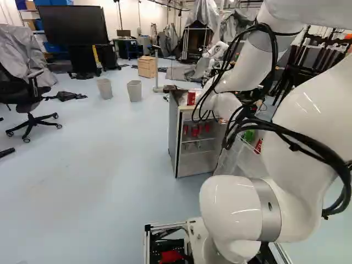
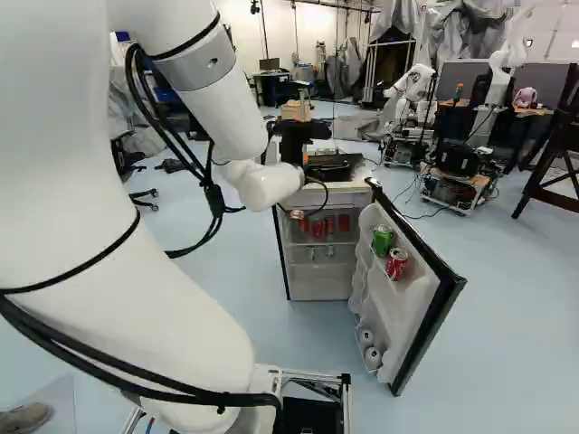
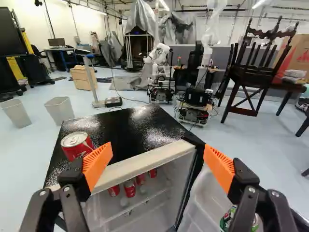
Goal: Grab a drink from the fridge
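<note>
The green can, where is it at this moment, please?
Right of the middle in the right base view, the green can stands in the upper rack of the open fridge door, directly beside a red can.

Site: reading as a robotics lab, open-plan, with a workshop side. Ahead, another robot (image 3: 160, 55) is standing on a wheeled base, and a second white arm (image 2: 507, 56) is rising near it from its own cart. Silvery sheets (image 3: 140, 18) are draping tall equipment; strip lights (image 3: 263, 4) are hanging above a smooth pale floor (image 1: 99, 165). A large screen (image 1: 73, 25), a swivel chair (image 1: 26, 99) and a monitor (image 3: 56, 42) are adding an office note; a small fridge (image 1: 173, 137) is sitting among them.
</note>
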Robot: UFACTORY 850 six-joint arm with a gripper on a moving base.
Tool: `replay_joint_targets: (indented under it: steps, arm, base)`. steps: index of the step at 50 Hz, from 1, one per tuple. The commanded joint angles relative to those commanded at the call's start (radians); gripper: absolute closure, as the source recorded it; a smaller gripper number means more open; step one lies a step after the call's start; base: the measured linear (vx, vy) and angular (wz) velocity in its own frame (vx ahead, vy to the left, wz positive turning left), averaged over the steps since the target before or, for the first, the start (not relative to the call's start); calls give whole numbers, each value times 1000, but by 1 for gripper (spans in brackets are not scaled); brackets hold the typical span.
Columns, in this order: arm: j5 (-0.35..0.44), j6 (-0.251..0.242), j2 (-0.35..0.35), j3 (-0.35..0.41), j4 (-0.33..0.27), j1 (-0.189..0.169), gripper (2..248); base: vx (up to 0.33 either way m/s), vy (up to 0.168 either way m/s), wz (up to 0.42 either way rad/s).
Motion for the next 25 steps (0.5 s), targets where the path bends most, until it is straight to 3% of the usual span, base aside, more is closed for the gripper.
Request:
replay_joint_targets:
  steps: [25]
  arm:
    - [-102,0,-34,-34,50,-83,3]
  base:
    - [0,0,0]
